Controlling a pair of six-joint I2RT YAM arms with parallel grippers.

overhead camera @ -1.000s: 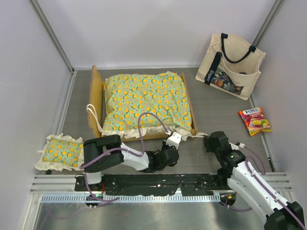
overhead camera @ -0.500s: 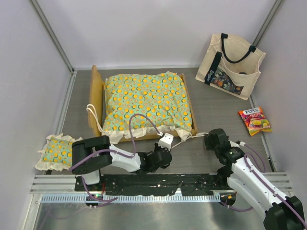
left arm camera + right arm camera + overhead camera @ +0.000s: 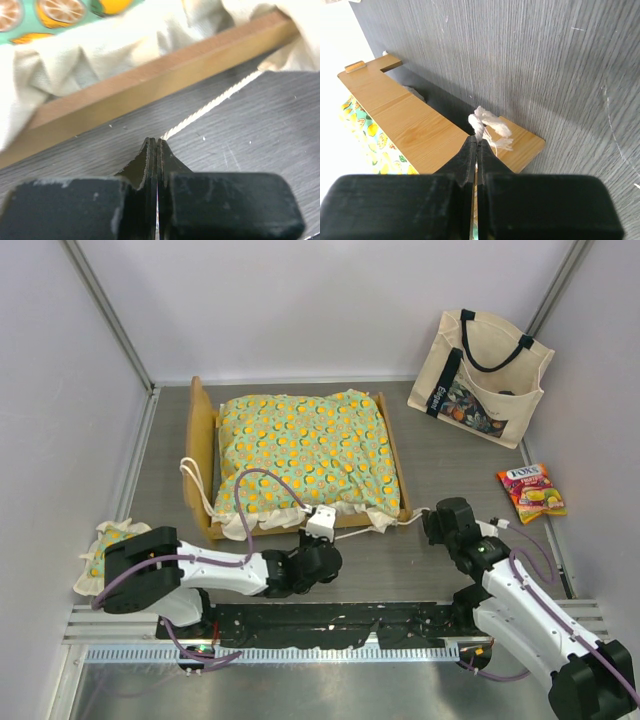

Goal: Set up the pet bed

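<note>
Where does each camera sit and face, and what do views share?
Top external: above, behind the bases, looking down on the table; left arm, right arm, pet bed.
Left wrist: low, facing the bed's near rail; left gripper shut on a tie cord.
Right wrist: facing the bed's corner; right gripper shut on a frayed tie end.
Shared: the bed's wooden frame.

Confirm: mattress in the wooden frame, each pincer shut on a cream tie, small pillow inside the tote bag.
One error: the top external view shows the small pillow on the table at the near left, outside the tote bag. Correct: mattress in the wooden frame, left pincer and right pincer each shut on a cream tie.
</note>
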